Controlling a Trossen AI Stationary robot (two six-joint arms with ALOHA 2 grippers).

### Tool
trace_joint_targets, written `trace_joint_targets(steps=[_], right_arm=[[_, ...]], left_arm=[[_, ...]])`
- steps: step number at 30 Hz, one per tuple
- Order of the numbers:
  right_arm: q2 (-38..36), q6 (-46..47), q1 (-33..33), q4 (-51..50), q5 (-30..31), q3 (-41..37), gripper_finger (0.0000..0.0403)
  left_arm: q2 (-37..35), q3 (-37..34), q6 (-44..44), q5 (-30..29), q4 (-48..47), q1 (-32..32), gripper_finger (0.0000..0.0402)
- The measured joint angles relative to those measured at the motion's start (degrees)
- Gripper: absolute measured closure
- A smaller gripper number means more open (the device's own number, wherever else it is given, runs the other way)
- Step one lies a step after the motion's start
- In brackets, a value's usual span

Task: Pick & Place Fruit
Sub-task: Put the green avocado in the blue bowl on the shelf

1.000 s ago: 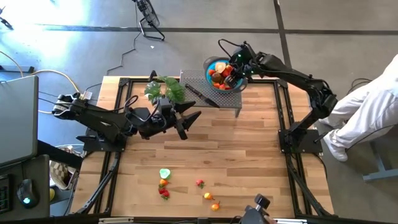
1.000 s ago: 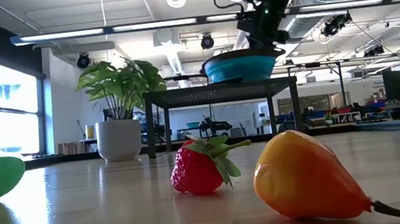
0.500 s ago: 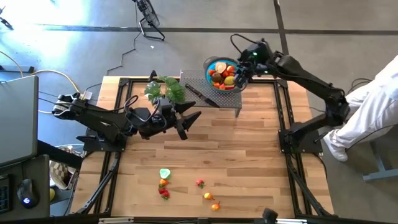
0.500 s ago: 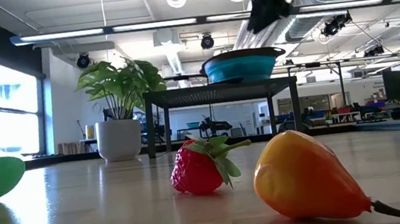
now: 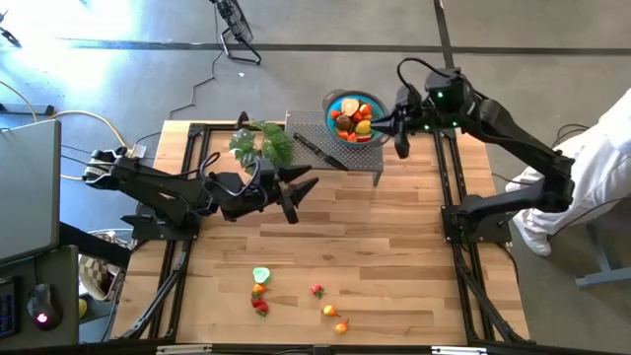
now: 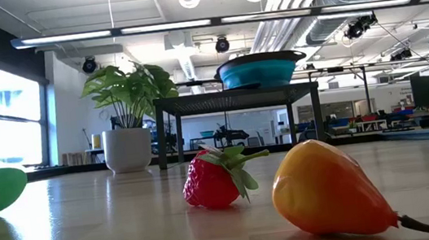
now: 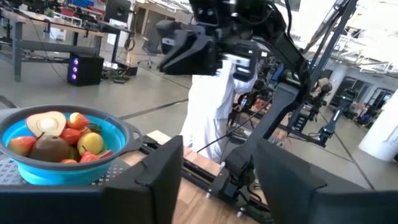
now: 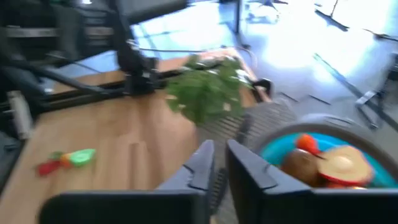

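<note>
The round blue plastic bowl (image 5: 354, 116) on the dark mesh stand (image 5: 335, 148) already holds a heap of toy fruit. Five or six pieces remain on the wooden table (image 5: 394, 247) — a green lime (image 5: 261, 274), strawberries, an orange pear (image 6: 330, 190). The right gripper (image 5: 400, 146) hangs beside the bowl, nearly clenched, empty; the left gripper (image 5: 293, 198) waits mid-table, parted, empty.

Right tool (image 5: 401, 148) raised at the far right, fingers nearly together, empty. Left tool (image 5: 293, 197) stretched mid-left, fingers apart, empty.
</note>
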Motion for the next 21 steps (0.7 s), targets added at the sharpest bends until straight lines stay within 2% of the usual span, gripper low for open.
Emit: trace_joint_targets(steps=[3, 10, 15, 21], right_arm=[[-0.3, 0.0, 1.0, -0.1, -2.6, 0.0, 0.0394], [-0.7, 0.5, 2.4, -0.1, -8.3, 0.0, 0.0399], [-0.7, 0.5, 4.9, -0.1, -9.6, 0.0, 0.0400], [-0.8, 0.5, 8.0, -0.2, -9.5, 0.0, 0.0400]], left_arm=[[0.0, 0.0, 0.0, 0.0, -0.2, 0.0, 0.0248], [0.0, 0.0, 0.0, 0.2, -2.4, 0.0, 0.0309], [0.0, 0.0, -1.3, 2.1, -6.9, -0.3, 0.0347], [0.0, 0.0, -3.7, 2.6, -9.3, -4.5, 0.0394]])
